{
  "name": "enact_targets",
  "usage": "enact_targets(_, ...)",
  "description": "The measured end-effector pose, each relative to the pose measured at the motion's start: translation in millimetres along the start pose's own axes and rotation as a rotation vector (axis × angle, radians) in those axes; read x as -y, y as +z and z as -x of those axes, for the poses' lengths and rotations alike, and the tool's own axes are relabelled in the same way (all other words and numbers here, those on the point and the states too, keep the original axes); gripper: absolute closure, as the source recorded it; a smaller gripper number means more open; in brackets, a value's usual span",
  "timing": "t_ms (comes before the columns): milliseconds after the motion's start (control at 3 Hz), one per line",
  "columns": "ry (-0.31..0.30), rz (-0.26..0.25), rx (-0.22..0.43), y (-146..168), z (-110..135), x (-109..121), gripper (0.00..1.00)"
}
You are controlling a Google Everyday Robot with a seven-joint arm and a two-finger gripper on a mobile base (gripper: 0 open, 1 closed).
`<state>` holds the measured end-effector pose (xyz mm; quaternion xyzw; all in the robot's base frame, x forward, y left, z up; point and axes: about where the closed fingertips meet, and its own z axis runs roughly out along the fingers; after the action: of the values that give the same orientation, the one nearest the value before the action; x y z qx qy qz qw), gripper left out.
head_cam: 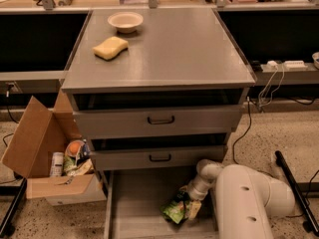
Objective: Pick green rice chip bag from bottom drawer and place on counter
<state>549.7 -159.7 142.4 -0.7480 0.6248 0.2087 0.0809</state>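
The green rice chip bag (pixel 175 211) lies crumpled on the floor of the open bottom drawer (pixel 135 199), towards its right side. My white arm reaches in from the lower right, and my gripper (pixel 188 203) is down at the bag's upper right edge, touching it. The counter (pixel 164 49) is the grey top of the drawer cabinet, above and behind the drawer.
A yellow sponge (pixel 110 47) and a pale bowl (pixel 125 21) sit on the counter's far left. Two taller drawers with black handles (pixel 160 119) are closed above the open one. An open cardboard box (pixel 47 158) with packets stands on the floor at left. Cables lie at right.
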Motion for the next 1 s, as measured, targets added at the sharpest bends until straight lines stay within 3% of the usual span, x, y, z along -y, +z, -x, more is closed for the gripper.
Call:
enact_targets(667,-0.004,0.005,0.009,3,-2,1,0.66)
enact_targets(1000,-0.046,-0.067,0.024,-22,10,-6,0.95)
